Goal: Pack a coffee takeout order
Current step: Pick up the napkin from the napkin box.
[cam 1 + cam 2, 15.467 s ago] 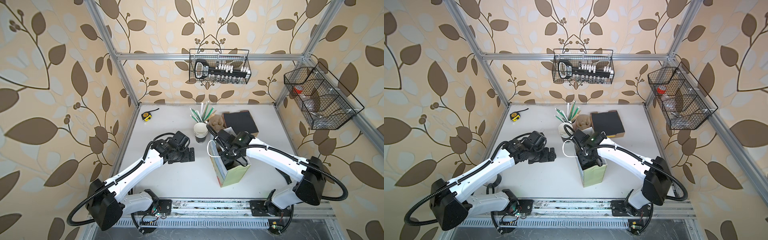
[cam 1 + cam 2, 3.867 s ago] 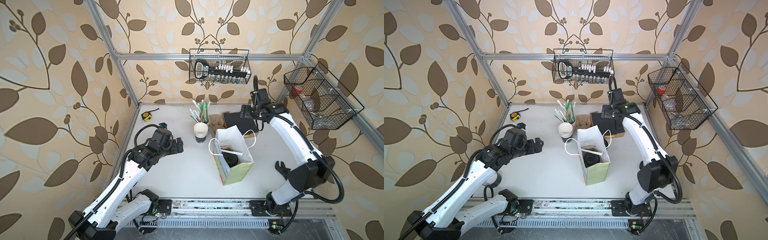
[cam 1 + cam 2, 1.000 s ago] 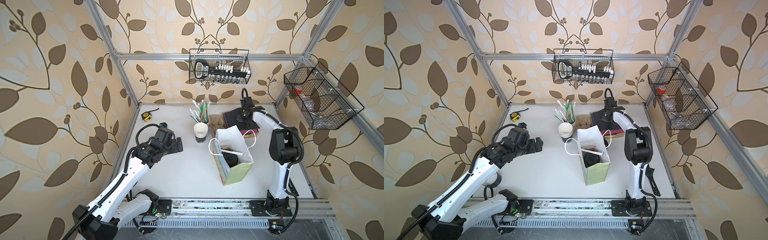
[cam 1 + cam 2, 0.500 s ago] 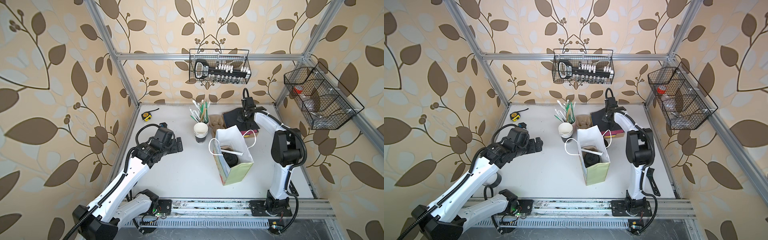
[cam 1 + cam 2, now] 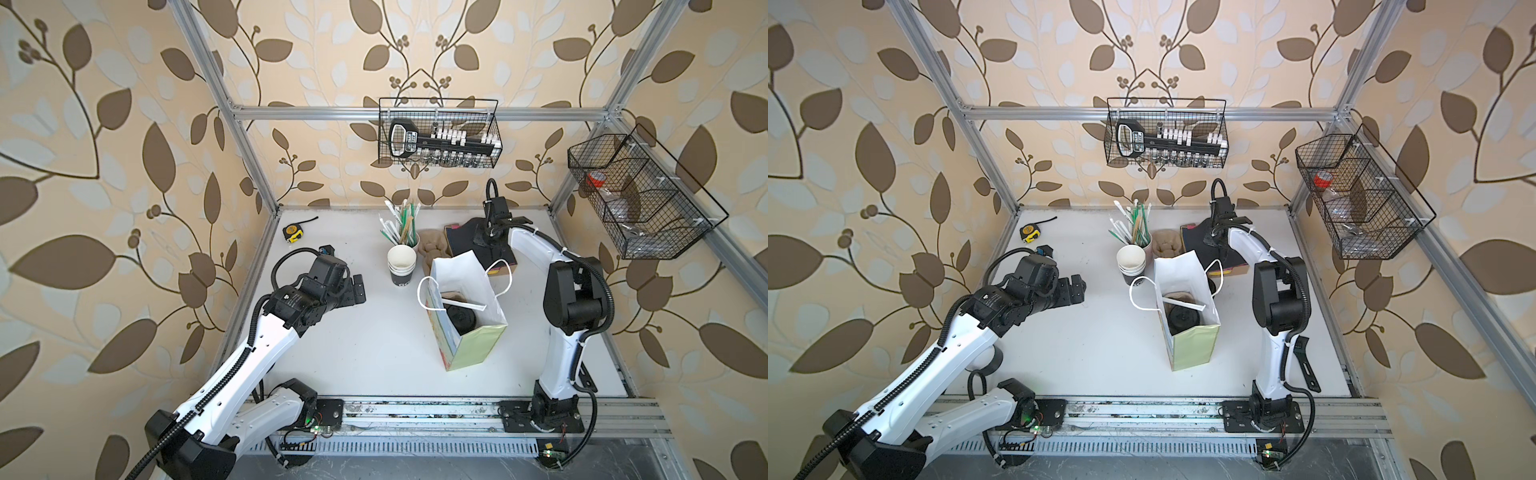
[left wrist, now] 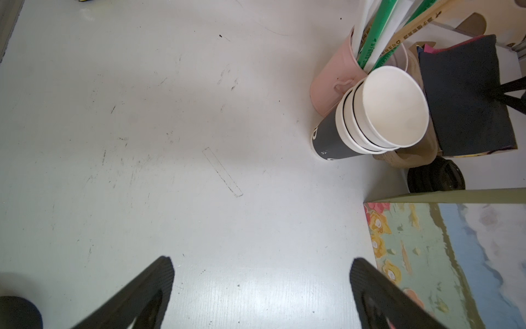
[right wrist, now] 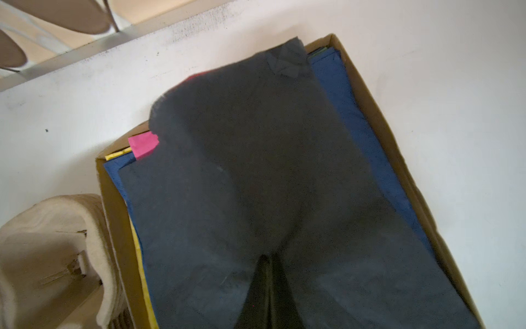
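Right end effector pinches the dark sheet at one o'clock; blue sheet beneath might cling, I can't quite see. Left end effector wide.

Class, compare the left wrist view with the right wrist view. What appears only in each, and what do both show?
Only the left wrist view: the stack of black paper cups with white insides, the pink holder of straws, the flower-printed paper bag and the open left gripper. Only the right wrist view plainly shows the blue sheet under the top one. Both: the dark, near-black thin sheet with the right gripper shut on it, and the tan moulded-pulp cup carrier.
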Tool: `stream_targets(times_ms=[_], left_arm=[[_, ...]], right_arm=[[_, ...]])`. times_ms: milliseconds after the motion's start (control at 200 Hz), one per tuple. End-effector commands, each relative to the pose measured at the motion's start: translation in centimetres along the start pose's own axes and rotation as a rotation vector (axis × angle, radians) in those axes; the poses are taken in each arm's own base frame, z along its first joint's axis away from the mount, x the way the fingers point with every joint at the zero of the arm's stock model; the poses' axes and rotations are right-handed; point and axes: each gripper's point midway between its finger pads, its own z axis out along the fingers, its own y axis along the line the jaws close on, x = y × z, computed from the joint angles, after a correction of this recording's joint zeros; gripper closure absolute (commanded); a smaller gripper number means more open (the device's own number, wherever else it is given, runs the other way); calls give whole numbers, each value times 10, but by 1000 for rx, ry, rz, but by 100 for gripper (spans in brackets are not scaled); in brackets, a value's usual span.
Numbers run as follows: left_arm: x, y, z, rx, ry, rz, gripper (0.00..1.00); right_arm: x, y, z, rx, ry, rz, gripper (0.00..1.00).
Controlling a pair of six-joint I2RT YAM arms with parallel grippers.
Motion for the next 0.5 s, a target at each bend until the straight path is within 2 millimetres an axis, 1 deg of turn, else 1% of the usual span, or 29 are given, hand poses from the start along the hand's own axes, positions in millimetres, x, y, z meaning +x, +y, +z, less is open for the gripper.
stream_targets(times_ms=[0, 220, 355, 495], left_arm=[[-8, -1, -4, 10, -29, 0, 1], [-8, -1, -4, 12, -30, -1, 1], [-8, 0, -4, 12, -31, -2, 1], [-8, -1, -3, 14, -29, -2, 1]], right_arm=[[-7, -2, -15, -14, -38, 21, 100], [-23, -3, -43, -40, -116, 43, 100], [-27, -5, -56, -50, -144, 54, 100], [-35, -6, -77, -72, -187, 71, 100]])
